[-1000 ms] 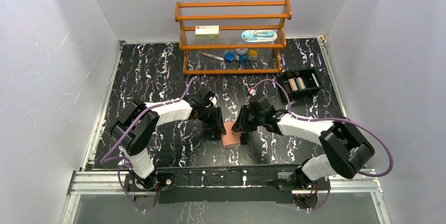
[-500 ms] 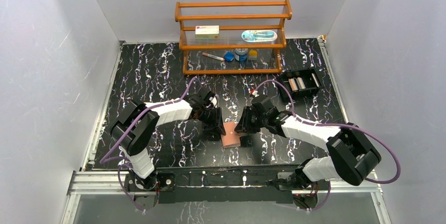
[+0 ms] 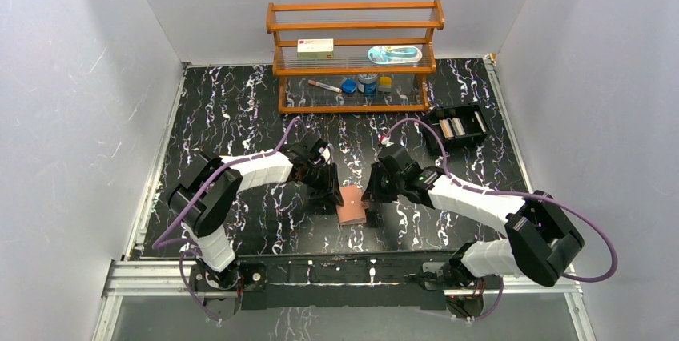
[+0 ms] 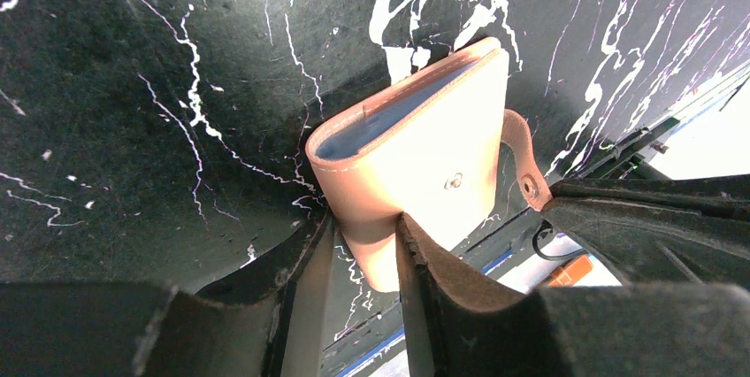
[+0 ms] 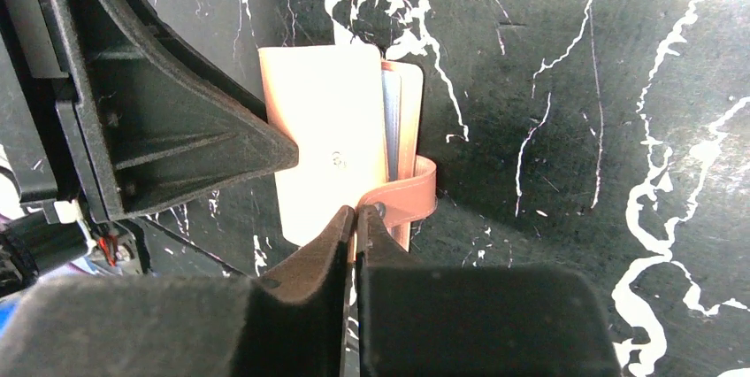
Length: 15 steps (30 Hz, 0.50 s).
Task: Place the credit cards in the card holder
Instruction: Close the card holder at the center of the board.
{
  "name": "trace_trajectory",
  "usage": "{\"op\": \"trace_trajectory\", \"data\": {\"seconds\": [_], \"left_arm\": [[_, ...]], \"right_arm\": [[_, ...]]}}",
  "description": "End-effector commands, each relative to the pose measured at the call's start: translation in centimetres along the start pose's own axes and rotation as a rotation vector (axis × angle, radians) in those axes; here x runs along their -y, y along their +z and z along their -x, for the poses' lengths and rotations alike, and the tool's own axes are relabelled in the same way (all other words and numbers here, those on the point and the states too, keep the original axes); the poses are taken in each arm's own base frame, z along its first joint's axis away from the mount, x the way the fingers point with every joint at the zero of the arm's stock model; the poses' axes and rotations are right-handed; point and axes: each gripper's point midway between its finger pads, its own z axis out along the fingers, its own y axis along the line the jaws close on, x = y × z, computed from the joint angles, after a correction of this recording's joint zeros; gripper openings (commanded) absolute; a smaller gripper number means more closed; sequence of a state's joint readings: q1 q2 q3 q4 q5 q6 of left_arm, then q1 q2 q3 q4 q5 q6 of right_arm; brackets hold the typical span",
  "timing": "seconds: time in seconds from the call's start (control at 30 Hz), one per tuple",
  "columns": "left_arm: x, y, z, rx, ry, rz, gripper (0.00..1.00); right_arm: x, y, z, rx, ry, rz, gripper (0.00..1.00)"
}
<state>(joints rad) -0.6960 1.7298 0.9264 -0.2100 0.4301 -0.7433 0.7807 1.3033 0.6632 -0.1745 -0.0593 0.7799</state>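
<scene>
Black marble-patterned table (image 3: 232, 109) carries both arms, which lean in toward its near middle. On the left, the left arm rises from its base, folds at the elbow and stretches its white forearm rightward and low, wrist bent down. The left gripper (image 3: 327, 190) (image 4: 363, 235) is clamped narrowly on the folded edge of the card holder (image 3: 351, 205) (image 4: 416, 151) (image 5: 323, 142), one finger on each face of the tan leather.

The card holder stands on edge between the two grippers, closed but not snapped, with its open side turned away from the left fingers. Grey-blue edges (image 5: 392, 120) show inside it; whether they are sleeves or cards cannot be told.

From the holder's right side the snap tab (image 5: 409, 198) (image 4: 520, 142) curls out in a loop. The right gripper (image 3: 372, 197) (image 5: 355, 216) has its jaws drawn almost together, pinching the tab's end at the very tips. The right arm mirrors the left: its elbow is raised far to the right, the forearm slants leftward and down, and the wrist points at the holder.

Farther right and back, a black tray (image 3: 458, 126) holds pale flat pieces, too small to identify.
</scene>
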Motion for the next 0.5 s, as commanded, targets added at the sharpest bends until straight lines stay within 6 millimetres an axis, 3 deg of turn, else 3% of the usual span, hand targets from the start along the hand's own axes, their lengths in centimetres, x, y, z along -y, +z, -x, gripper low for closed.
{"op": "trace_trajectory", "data": {"seconds": [0.0, 0.1, 0.27, 0.47], "left_arm": [[-0.5, -0.49, -0.89, -0.024, -0.003, 0.031, 0.3], [-0.47, -0.53, -0.89, -0.023, -0.002, 0.03, 0.3], [-0.51, -0.5, -0.92, -0.025, -0.003, 0.031, 0.3], [-0.53, -0.52, -0.92, -0.024, -0.003, 0.032, 0.3]], "right_arm": [[-1.09, -0.77, 1.72, 0.056, -0.037, -0.015, 0.05], [-0.96, -0.84, 1.74, 0.058, -0.045, -0.029, 0.0], [-0.92, -0.93, 1.73, 0.057, -0.053, -0.042, 0.01], [-1.43, -0.81, 1.71, 0.049, -0.066, -0.034, 0.19]]}}
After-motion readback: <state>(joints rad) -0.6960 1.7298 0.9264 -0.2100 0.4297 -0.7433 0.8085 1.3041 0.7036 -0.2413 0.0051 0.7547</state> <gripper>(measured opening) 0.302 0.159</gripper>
